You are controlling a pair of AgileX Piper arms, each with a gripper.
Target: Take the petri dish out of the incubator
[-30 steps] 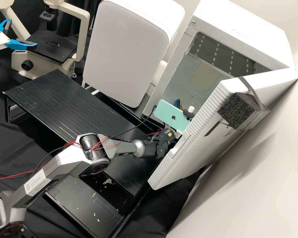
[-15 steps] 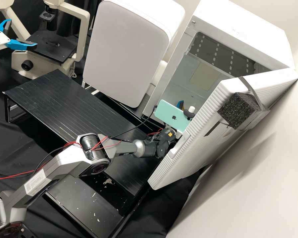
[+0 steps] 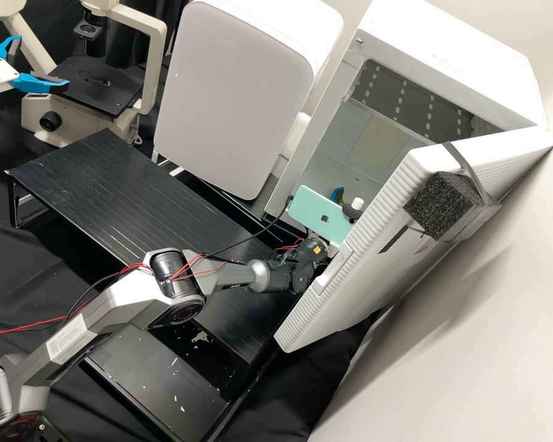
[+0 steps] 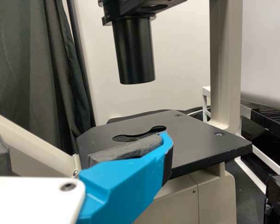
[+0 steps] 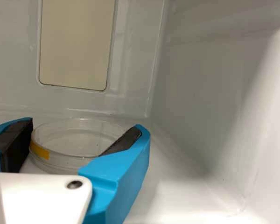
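In the high view my right gripper point(image 3: 337, 195) is inside the white incubator point(image 3: 454, 58), partly hidden by the teal phone mounted on it. From the right wrist view, my right gripper point(image 5: 79, 128) stands open around the clear petri dish point(image 5: 79, 147), one finger on each side; whether the pads touch it I cannot tell. The dish has a yellow tape mark and lies flat on the incubator's white floor. At the upper left of the high view, my left gripper point(image 3: 43, 64) stays open by the microscope; in the left wrist view the left gripper point(image 4: 84, 142) faces the microscope stage.
The incubator door point(image 3: 375, 245) hangs open beside the right arm, with a black foam block point(image 3: 439, 205) strapped to it. A closed white box point(image 3: 233, 98) stands left of the incubator. A black raised platform point(image 3: 104, 190) lies between arm and microscope point(image 3: 95, 86).
In the high view my right gripper and its phone have shifted slightly to the right. My left gripper has kept still.
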